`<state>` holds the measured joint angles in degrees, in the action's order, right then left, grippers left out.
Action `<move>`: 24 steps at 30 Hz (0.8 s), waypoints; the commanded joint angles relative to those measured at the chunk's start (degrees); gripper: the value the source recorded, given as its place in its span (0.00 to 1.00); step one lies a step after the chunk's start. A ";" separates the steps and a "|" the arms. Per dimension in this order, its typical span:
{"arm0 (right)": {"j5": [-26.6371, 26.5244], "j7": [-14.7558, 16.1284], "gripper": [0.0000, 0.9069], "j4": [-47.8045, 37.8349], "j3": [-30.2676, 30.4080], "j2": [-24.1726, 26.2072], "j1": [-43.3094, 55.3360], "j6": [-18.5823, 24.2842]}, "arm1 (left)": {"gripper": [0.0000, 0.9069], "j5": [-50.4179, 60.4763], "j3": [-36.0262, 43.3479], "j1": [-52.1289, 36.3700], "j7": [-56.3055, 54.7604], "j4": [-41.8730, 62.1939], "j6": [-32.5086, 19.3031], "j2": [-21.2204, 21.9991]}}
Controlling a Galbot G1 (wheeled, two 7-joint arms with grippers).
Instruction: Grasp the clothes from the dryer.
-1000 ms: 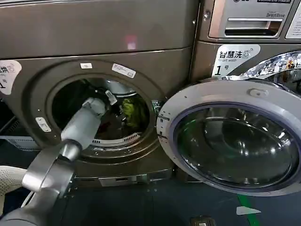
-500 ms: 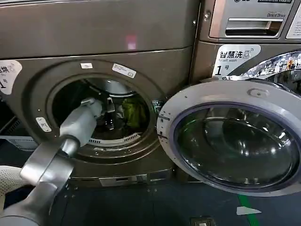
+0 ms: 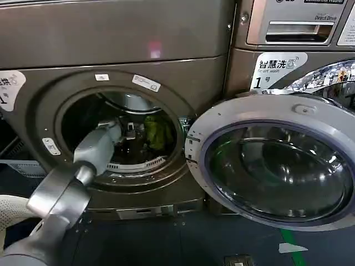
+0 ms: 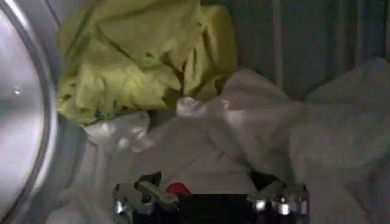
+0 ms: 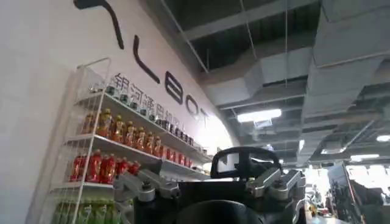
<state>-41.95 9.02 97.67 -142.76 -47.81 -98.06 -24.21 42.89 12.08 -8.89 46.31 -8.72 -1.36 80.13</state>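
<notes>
We see a bronze-brown dryer (image 3: 119, 72) with its round door (image 3: 277, 166) swung open to the right, which leaves the porthole clear for reaching in. Our left arm runs from the near left up through that opening, and the left hand (image 3: 129, 132) sits inside the drum. The clothes (image 4: 244, 140) lie in the drum just beyond the hand: a heap of white fabric, a lime-green piece (image 4: 143, 55) against the far wall, and a speck of red (image 4: 177, 189) close to the fingers. In the left wrist view the fingers (image 4: 143, 195) stand apart over the white fabric with nothing clamped between them, so we judge the hand is lined up for a grasp not yet made. Our right hand (image 5: 210, 185) is parked away from the dryer, pointed up toward a ceiling and a shelf (image 5: 116, 152) of bottles; its fingers are spread and hold nothing.
</notes>
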 commanded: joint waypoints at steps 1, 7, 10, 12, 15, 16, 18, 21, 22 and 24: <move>0.06 0.04 1.00 0.10 0.29 -0.09 0.11 0.08 | 1.00 0.89 0.34 0.76 -1.88 0.43 1.45 0.07; 0.23 0.12 1.00 -0.14 0.51 -0.20 0.30 0.15 | 1.00 0.06 0.08 1.40 -3.02 0.55 2.55 0.27; 0.27 0.17 1.00 -0.13 0.62 -0.34 0.41 0.20 | 0.80 -0.11 0.16 1.77 -2.76 0.79 2.57 0.44; 0.32 0.16 1.00 -0.17 0.79 -0.40 0.53 0.22 | 0.26 -0.47 0.10 1.86 -2.78 0.96 2.69 0.58; 0.41 0.19 1.00 -0.27 0.91 -0.42 0.68 0.27 | 0.14 -0.45 0.10 1.85 -2.84 0.88 2.80 0.66; 0.43 0.17 1.00 -0.29 0.95 -0.44 0.71 0.27 | 0.11 -0.45 0.14 1.83 -2.78 0.90 2.69 0.71; 0.59 0.21 1.00 -0.39 1.02 -0.44 0.74 0.32 | 0.00 -0.44 0.13 1.84 -2.62 0.85 2.65 0.81; 1.44 0.40 1.00 -0.53 1.09 -0.55 0.75 0.49 | 0.00 -0.41 0.05 2.15 -2.44 0.53 2.15 0.86; 1.52 0.39 1.00 -0.57 1.14 -0.58 0.74 0.62 | 0.00 -0.68 -0.44 2.17 -2.73 0.47 2.01 0.88; 1.54 0.37 1.00 -0.65 1.16 -0.62 0.74 0.64 | 0.00 -0.99 -1.33 2.19 -3.25 0.32 1.79 0.86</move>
<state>-41.01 9.36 97.09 -141.62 -48.39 -97.32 -23.70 42.42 12.02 -6.95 43.79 -8.23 0.62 81.04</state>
